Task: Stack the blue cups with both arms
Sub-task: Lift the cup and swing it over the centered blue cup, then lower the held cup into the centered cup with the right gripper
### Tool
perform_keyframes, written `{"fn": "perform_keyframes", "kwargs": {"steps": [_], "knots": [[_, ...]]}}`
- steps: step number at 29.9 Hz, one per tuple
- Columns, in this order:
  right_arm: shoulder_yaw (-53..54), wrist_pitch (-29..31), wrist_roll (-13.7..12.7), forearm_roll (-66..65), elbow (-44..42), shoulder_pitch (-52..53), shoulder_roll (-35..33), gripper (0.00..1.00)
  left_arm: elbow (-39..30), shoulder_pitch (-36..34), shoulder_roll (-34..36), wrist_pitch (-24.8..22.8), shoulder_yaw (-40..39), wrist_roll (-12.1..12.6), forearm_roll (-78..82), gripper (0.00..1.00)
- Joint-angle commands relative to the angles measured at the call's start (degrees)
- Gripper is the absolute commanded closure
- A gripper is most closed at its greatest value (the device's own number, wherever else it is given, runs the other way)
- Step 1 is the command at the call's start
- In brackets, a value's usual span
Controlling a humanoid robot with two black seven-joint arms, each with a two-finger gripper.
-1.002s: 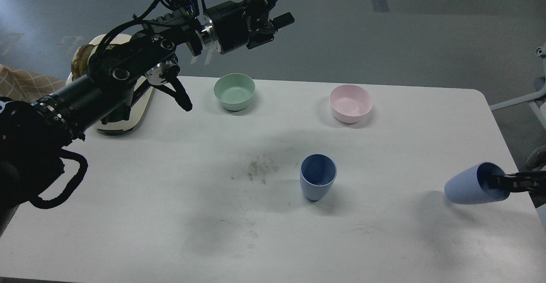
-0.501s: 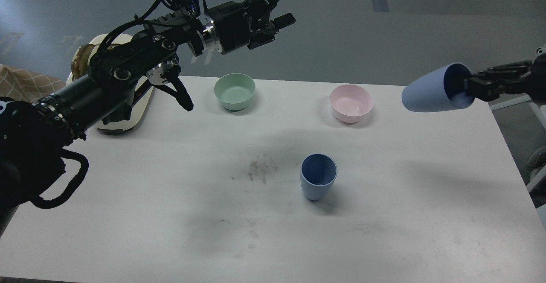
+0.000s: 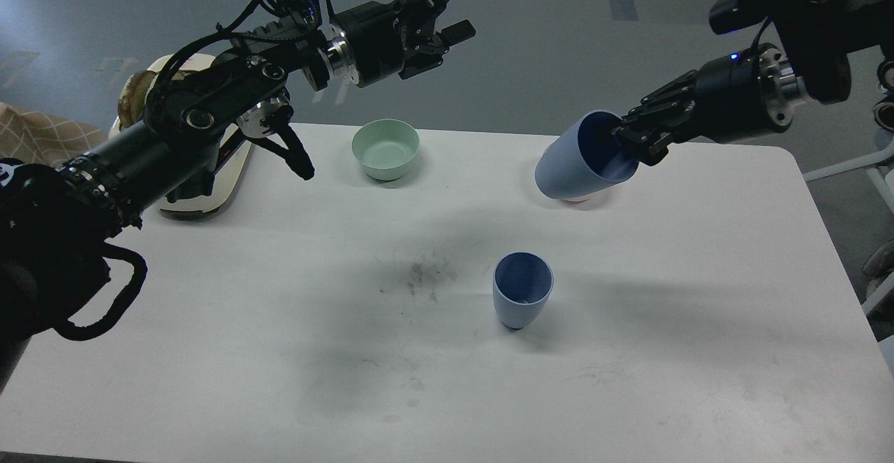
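A big white bench (image 3: 628, 379) is sitting on a grey floor. The left jaws (image 3: 457, 2) are hanging open up high, holding nothing. The right jaws (image 3: 628, 140) are gripping a tipped blue cup (image 3: 569, 170) by its rim, in front of the pink bowl (image 3: 576, 201). The other blue cup (image 3: 520, 299) is standing mid-bench, well in front of the green bowl (image 3: 385, 149).

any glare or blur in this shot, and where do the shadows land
Head view: sharp throughout, no strong glare on the white table. Soft, wide shadows fall across its middle, around the standing blue cup. The carried blue cup in the right gripper is crisp, showing no motion blur.
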Motion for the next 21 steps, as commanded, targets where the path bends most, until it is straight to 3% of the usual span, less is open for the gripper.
{"fn": "perform_keyframes", "kwargs": {"steps": [1, 21], "knots": [[-3.48, 0.01, 0.00, 0.37, 0.89, 2.45, 4.08, 1.00, 0.04, -0.08, 0.14, 0.01, 0.03, 0.00, -0.01, 0.04], [-10.17, 0.01, 0.00, 1.43, 1.86, 4.48, 11.39, 1.00, 0.04, 0.10, 0.85, 0.01, 0.03, -0.09, -0.01, 0.04]]}}
